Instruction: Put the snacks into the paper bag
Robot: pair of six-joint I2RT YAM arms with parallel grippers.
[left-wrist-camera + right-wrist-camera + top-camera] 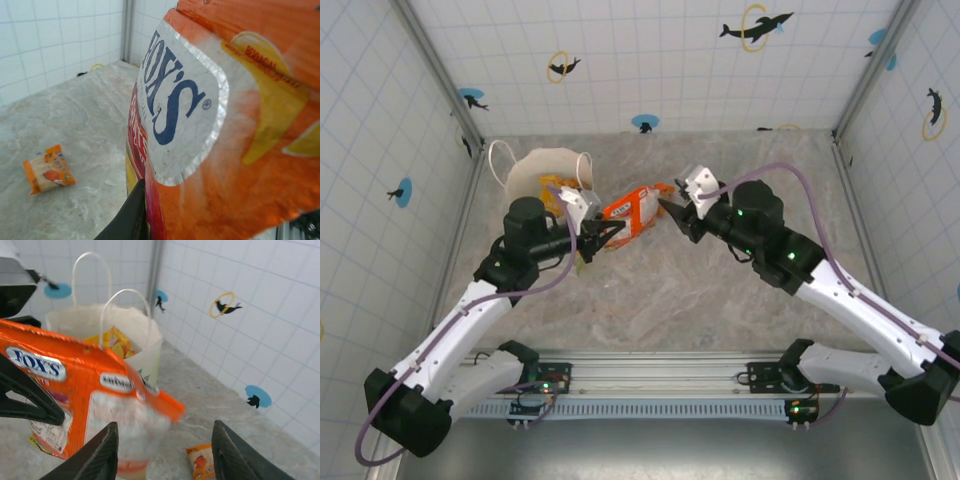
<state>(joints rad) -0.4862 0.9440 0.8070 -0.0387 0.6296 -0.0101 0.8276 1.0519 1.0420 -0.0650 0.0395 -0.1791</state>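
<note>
Orange foil packet hangs in the air over the table, just right of the bag, between the two grippers.

Left gripper: clenched on the packet's left end. Its wrist view shows the foil pressed against one dark finger.

Right gripper: jaws apart. The packet's other end lies between its fingers, with no pinch evident.

Judgement: this is a hand-over. The bag stands on the left arm's side, so that arm is better placed to carry the packet in.

Bag is upright with its mouth open, and a yellow packet is inside.

One small packet lies flat on the table, outstanding.

Risk: the bag's handles arch over the mouth and may snag the broad packet.
</note>
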